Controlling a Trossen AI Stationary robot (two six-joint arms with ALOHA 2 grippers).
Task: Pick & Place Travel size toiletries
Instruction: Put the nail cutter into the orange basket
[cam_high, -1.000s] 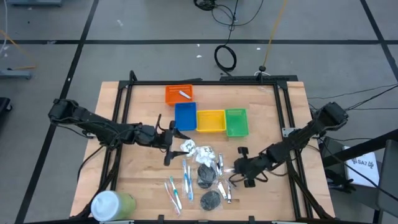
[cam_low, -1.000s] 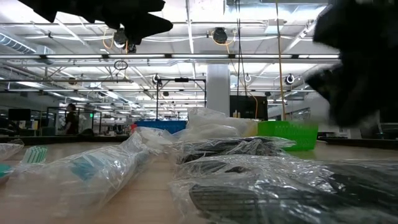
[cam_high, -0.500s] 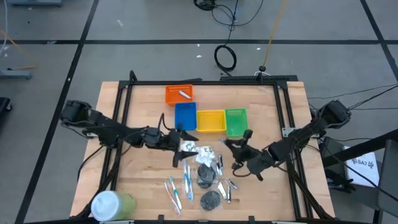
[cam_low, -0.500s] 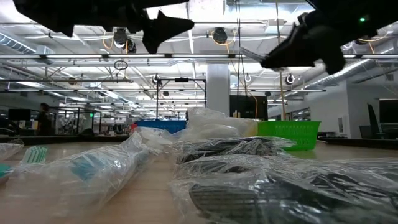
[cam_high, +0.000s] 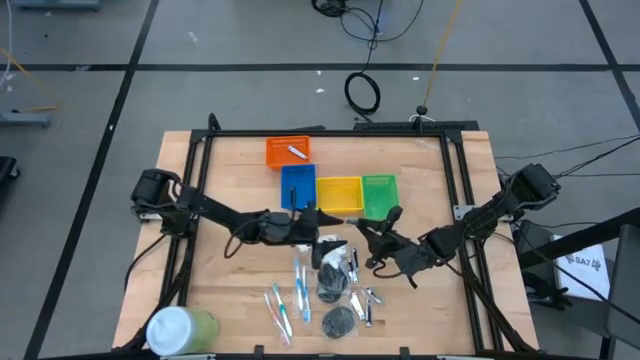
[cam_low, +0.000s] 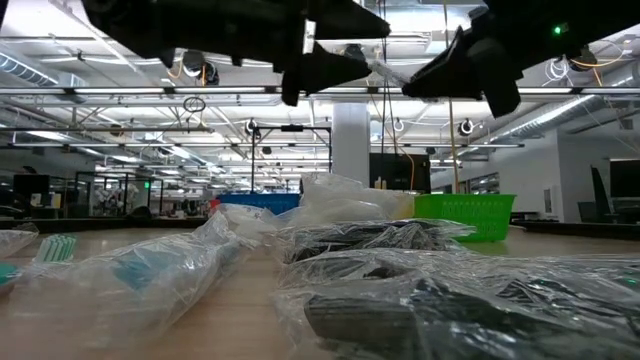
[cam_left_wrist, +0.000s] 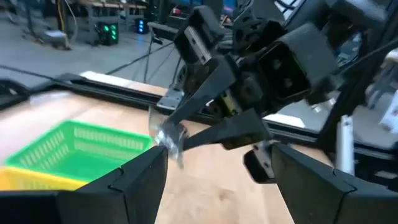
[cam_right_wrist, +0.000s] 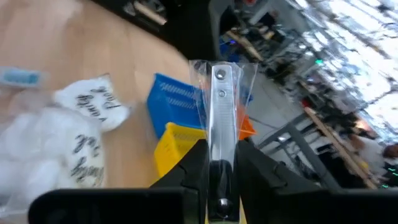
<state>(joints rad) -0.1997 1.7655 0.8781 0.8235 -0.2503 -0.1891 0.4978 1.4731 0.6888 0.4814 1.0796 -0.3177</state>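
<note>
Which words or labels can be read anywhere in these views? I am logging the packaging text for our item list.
White wrinkly packets: black cursive script, too blurred to read with certainty.
Silvery stick in clear wrap, held in the right gripper fingers: no print visible.
Trays, toothbrushes, discs in the high view: no legible text.
Signs in the room behind the table: too small to read.

The left gripper (cam_left_wrist: 214, 186) shows its two dark fingers (cam_left_wrist: 118, 186) spread wide apart with nothing between them. Beyond them the right gripper (cam_left_wrist: 171, 134) pinches a small clear-wrapped silvery stick (cam_left_wrist: 166, 135) above the wooden table (cam_left_wrist: 211, 186). A green tray (cam_left_wrist: 81, 148) sits beside a yellow tray (cam_left_wrist: 25, 177).
</note>
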